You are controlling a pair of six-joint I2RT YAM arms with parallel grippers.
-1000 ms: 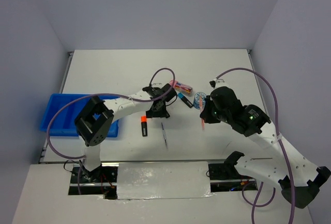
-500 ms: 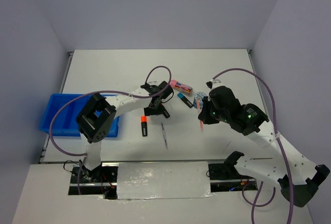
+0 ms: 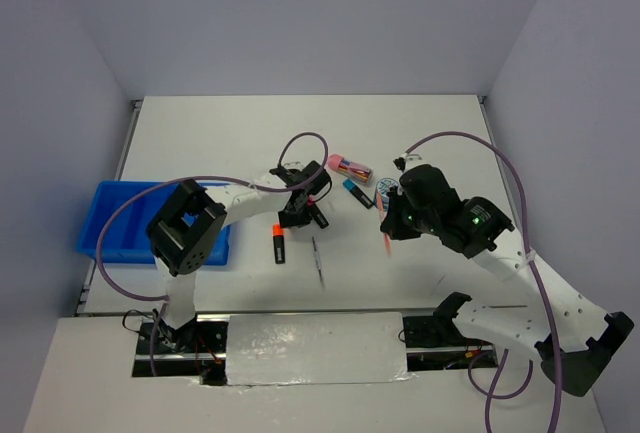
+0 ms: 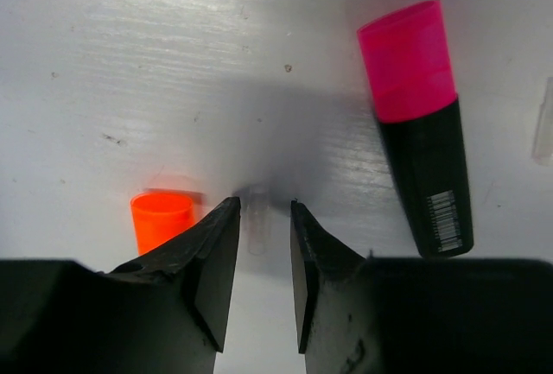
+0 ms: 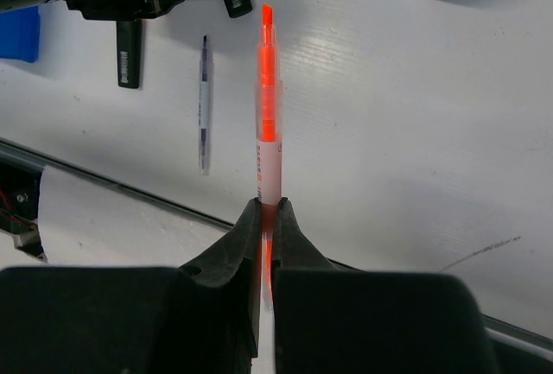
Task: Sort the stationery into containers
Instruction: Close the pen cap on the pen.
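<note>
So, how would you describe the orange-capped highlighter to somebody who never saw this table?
Find the blue tray on the left and move right, past the left arm. The stubby black highlighter lies just left of the thin grey pen. Its orange cap sets it apart from the pink-capped highlighter nearby.

Small clear piece ahead of left tool (image 4: 263, 210), flanked by orange cap (image 4: 161, 218), pink-capped highlighter (image 4: 423, 132)

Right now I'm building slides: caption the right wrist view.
Right gripper shut on a pink pen, a grey pen lying on the table alongside.
</note>
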